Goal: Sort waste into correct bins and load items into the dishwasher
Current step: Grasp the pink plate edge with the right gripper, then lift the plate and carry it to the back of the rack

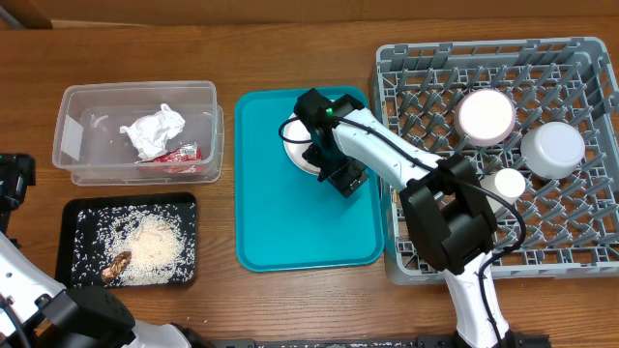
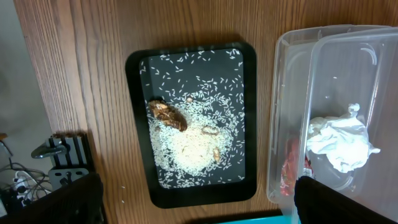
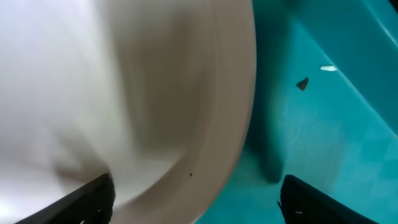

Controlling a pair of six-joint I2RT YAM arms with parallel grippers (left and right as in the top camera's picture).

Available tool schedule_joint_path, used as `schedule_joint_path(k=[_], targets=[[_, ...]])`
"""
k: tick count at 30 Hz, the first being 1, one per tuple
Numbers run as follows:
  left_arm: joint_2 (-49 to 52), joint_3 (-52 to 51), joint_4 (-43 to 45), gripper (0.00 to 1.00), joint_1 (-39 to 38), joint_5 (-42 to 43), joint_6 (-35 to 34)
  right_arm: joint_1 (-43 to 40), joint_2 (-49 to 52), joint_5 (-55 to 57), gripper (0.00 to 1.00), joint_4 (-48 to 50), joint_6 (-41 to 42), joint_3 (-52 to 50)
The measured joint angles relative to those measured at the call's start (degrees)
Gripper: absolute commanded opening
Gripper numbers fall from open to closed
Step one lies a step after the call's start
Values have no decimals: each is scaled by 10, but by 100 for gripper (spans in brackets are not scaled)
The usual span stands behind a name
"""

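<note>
The white plate (image 1: 298, 155) (image 3: 124, 93) lies on the far part of the teal tray (image 1: 280, 222) (image 3: 336, 124), close to its back edge. My right gripper (image 1: 334, 169) (image 3: 193, 202) is down at the plate's near right edge. In my right wrist view the plate fills the left side, blurred, with its curved rim running down the middle. My fingers (image 3: 93, 199) are spread wide apart. One sits over the plate, inside its rim, and the other stands clear of the rim over bare tray, so I am not clamping anything. A dark crumb (image 3: 302, 83) and a rice grain (image 3: 328, 68) lie on the tray just past the rim. To the right of the tray is the grey dishwasher rack (image 1: 580, 242), which holds a wide bowl (image 1: 488, 114), a second bowl (image 1: 553, 147) and a small cup (image 1: 508, 182). To the left of the tray a clear bin (image 1: 73, 135) (image 2: 292, 112) holds crumpled paper (image 1: 153, 130) (image 2: 342, 140) and a red wrapper (image 1: 179, 153). In front of the bin a black tray (image 1: 68, 242) (image 2: 134, 124) carries scattered rice (image 1: 150, 242) (image 2: 193, 146) and a brown scrap (image 1: 118, 263) (image 2: 166, 114). My left gripper (image 2: 196, 208) hangs above the black tray and the bin with its fingers wide apart, holding nothing
</note>
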Motion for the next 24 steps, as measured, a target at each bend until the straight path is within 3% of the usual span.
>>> schedule_joint_path(k=[4,9,19,21,24], targets=[[0,0,0,100,0,0,0,1,1,0,75,0,2,0],[0,0,0,100,0,0,0,10,3,1,56,0,1,0],[0,0,0,100,0,0,0,19,3,10,52,-54,4,2],[0,0,0,100,0,0,0,18,3,13,38,-64,-9,2],[0,0,0,100,0,0,0,16,5,19,10,-63,-38,2]])
